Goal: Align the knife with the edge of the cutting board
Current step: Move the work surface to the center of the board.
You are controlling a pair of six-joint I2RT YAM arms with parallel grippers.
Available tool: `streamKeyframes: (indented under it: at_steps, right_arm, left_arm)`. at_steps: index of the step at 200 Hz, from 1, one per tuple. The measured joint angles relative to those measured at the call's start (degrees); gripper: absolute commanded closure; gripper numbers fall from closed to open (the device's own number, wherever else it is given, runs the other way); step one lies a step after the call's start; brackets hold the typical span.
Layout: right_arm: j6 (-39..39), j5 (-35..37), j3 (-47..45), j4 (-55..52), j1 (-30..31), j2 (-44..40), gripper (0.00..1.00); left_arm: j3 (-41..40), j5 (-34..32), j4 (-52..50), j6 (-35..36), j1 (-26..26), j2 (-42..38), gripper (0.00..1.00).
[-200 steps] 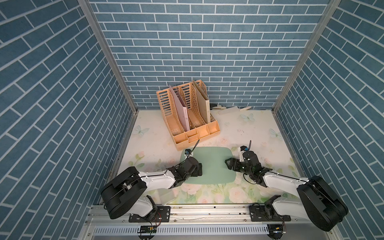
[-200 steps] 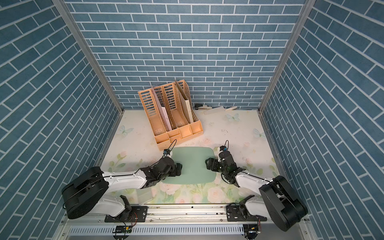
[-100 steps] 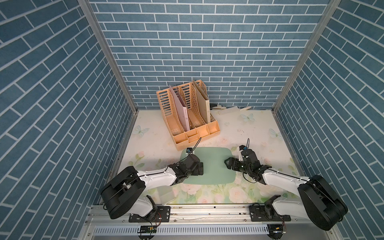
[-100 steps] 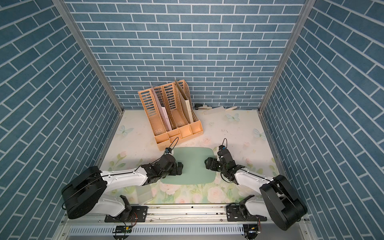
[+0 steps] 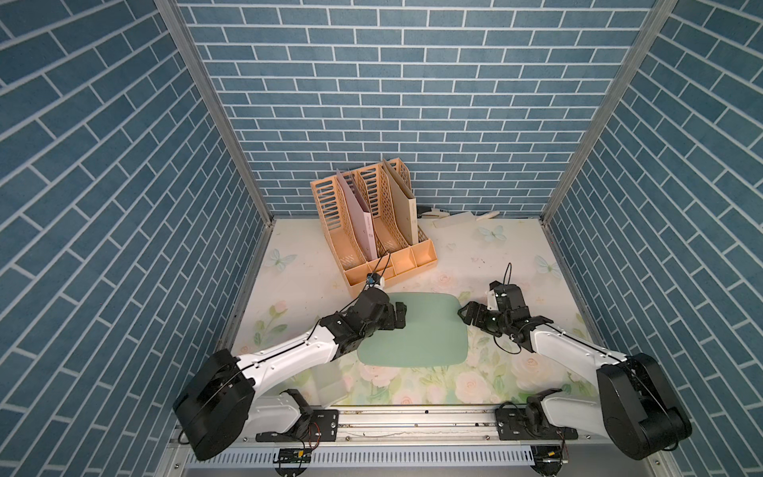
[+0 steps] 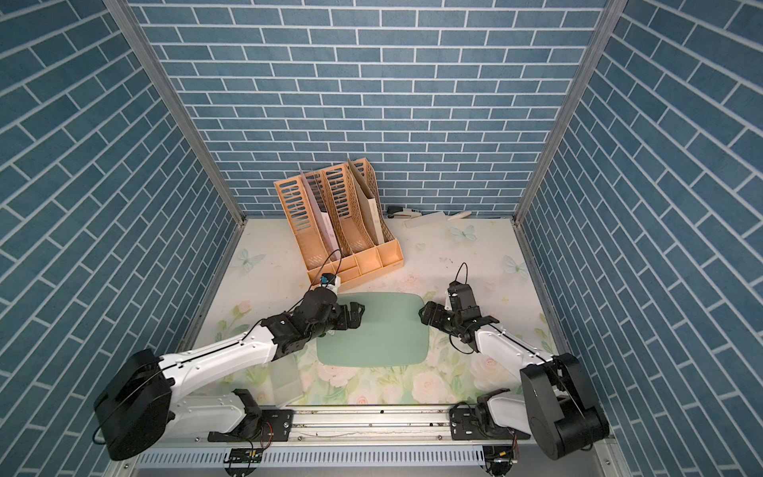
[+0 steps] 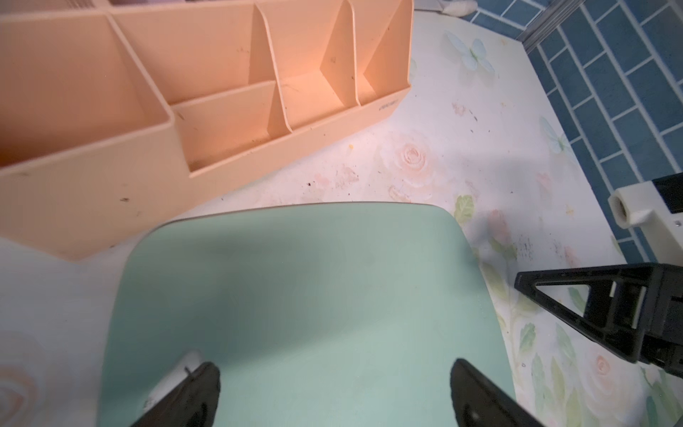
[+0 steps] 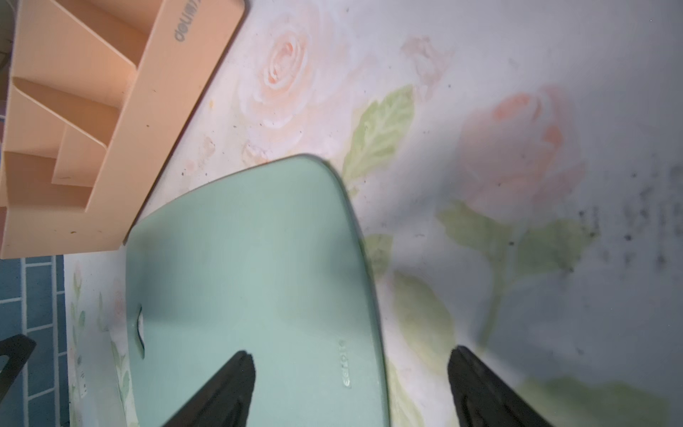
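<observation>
Cream-white knife [image 5: 452, 219] lay along the back wall [image 5: 413, 103], upper right of centre, long axis crosswise, beyond both spread, empty jaws at the cutting board [image 5: 417, 334]; we judged the right arm [image 5: 569, 345] nearer.

You're looking into a booth with blue brick-pattern walls [image 5: 371, 103] on three sides, joined by metal corner posts [image 5: 216, 111]. The floor is a pale mat [image 5: 487, 256] printed with roses and butterflies. The light is even, probably from overhead.

Floral table [image 5: 475, 256] bears cutting board [image 5: 417, 330], file rack [image 5: 421, 256], knife [image 5: 452, 220].
</observation>
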Motion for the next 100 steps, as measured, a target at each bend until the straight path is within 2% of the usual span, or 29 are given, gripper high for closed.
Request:
streamKeyframes:
  at_steps: [57, 100]
  right_arm:
    - [-0.9, -2.9, 0.3, 0.1, -3.2, 0.4, 0.15]
    - [-1.0, -4.9, 0.3, 0.3, -3.8, 1.5, 0.16]
  left_arm:
    - [-5.6, 5.6, -2.8, 1.5, 12.1, -11.9, 0.0]
    - [-9.9, 10.3, -2.7, 1.3, 13.8, -11.1, 0.0]
